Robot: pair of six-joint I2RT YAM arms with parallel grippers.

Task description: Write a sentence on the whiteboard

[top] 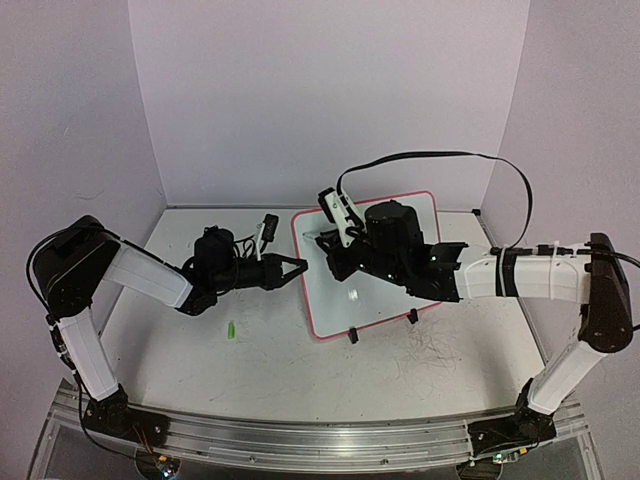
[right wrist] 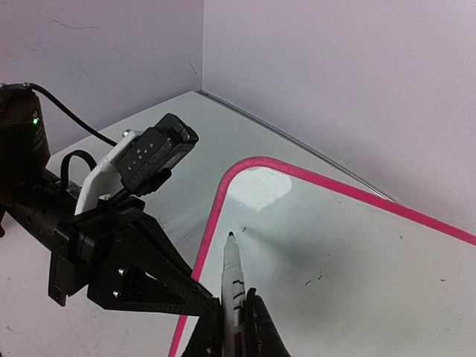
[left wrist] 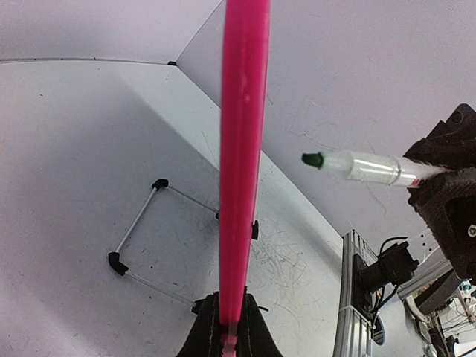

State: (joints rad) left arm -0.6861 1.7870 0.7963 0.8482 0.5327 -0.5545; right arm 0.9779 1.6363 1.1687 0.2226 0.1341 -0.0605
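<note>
Marker (right wrist: 233,279) poised at the whiteboard (right wrist: 335,245), sentence not yet begun.
The left hand (top: 290,267) pinches the whiteboard rim just ahead of it. The right hand (right wrist: 235,323) grips the green-tipped marker, whose tip seems just off the surface beyond its fingers. Next, I judge: lower the tip to touch and stroke away from the rim.

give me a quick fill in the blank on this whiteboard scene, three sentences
1. The left gripper is shut on the ____ rim of the whiteboard.
2. The right gripper holds a marker whose tip is ____.
3. The small green cap lies on the ____, to the left of the whiteboard.

Missing words: pink; green; table
</note>
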